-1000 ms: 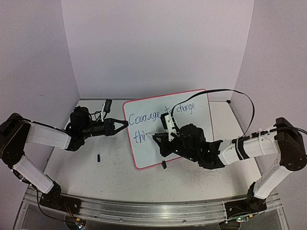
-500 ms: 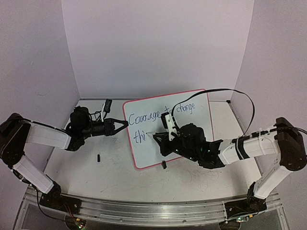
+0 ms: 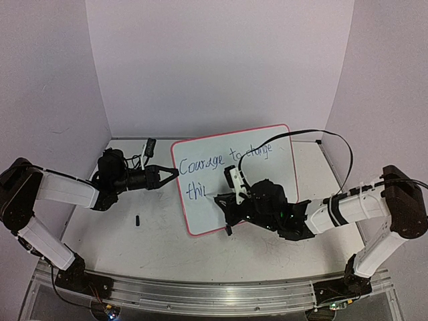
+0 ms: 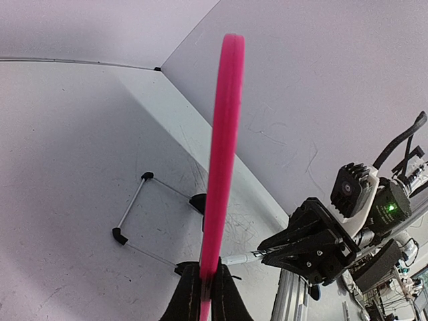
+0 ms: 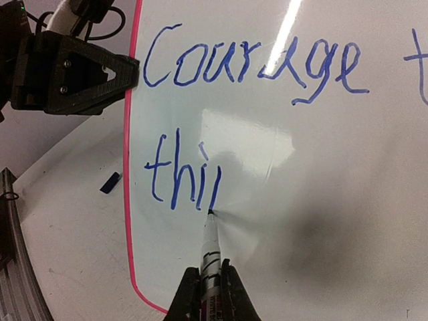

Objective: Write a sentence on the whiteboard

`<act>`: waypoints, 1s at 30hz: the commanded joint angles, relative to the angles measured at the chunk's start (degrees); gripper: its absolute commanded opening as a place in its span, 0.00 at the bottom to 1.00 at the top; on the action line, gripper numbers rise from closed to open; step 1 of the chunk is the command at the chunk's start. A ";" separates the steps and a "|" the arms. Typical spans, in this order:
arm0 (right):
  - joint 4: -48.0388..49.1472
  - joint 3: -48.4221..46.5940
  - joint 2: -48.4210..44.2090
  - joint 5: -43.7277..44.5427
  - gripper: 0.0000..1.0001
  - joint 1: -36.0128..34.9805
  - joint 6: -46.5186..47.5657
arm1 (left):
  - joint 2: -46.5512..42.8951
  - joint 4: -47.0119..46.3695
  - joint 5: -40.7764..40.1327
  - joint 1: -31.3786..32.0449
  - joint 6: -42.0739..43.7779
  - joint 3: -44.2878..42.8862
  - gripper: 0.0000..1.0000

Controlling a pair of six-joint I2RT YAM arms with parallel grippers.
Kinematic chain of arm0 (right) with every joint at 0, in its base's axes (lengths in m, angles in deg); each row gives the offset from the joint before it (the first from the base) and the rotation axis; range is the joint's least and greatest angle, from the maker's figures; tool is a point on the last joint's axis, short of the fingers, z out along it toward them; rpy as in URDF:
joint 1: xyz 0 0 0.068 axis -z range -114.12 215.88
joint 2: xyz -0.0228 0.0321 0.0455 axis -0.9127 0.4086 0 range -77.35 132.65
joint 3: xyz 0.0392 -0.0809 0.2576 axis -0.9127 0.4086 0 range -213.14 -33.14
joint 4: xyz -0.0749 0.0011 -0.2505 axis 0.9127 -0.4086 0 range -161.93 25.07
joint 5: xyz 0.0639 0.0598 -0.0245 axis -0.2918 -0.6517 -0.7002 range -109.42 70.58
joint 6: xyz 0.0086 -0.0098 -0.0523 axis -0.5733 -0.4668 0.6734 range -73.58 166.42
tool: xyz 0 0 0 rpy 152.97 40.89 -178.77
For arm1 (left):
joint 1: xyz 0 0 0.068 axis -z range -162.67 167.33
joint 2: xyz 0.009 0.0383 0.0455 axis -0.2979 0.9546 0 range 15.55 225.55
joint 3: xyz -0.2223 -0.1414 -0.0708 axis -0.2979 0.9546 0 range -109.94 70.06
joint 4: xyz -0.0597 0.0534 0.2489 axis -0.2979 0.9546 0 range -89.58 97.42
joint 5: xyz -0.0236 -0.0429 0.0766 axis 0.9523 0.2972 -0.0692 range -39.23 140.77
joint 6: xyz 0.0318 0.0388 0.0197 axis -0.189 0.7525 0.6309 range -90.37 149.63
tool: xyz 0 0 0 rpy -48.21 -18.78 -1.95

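Left arm (image 3: 63,189) reaches in from the left, low over the surface (image 3: 160,247). Left pincer (image 3: 172,173) is clamped on the left edge of the whiteboard (image 3: 200,212); in the left wrist view the pink rim runs edge-on straight up from between the fingers (image 4: 190,297).

A small dark piece (image 3: 138,219) lies on the surface, left of the board and apart from it.

The whiteboard stands tilted near mid-surface on black clip feet, one foot (image 3: 228,230) showing at the lower edge. A thin wire stand (image 4: 134,214) sits behind the board.

The sentence (image 3: 200,164), in blue cursive, reads "Courage to change" on the top line. The second line so far reads "thi", plus one further stroke.

Marker (image 5: 210,249): tip touching the board at the foot of that last stroke, just right of "thi".

Right pincer (image 5: 211,273) is closed around the marker barrel, fingers either side. Right arm (image 3: 348,207) stretches in from the right across the board's lower half.
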State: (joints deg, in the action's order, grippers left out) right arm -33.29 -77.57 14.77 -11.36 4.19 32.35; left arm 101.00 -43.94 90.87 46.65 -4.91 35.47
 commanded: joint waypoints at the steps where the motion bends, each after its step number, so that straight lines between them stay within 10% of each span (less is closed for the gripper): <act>1: -0.72 -0.77 -0.99 1.24 0.00 0.08 -0.42 | -2.11 -1.80 1.22 0.47 -2.07 -2.15 0.00; 30: -0.88 -4.18 -0.01 4.80 0.00 1.26 0.13 | -2.29 -1.66 1.21 0.50 -1.80 -1.97 0.00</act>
State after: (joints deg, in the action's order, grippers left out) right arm -33.34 -81.37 15.21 -8.99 5.09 32.82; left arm 101.00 -43.96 91.06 46.65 -4.91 35.47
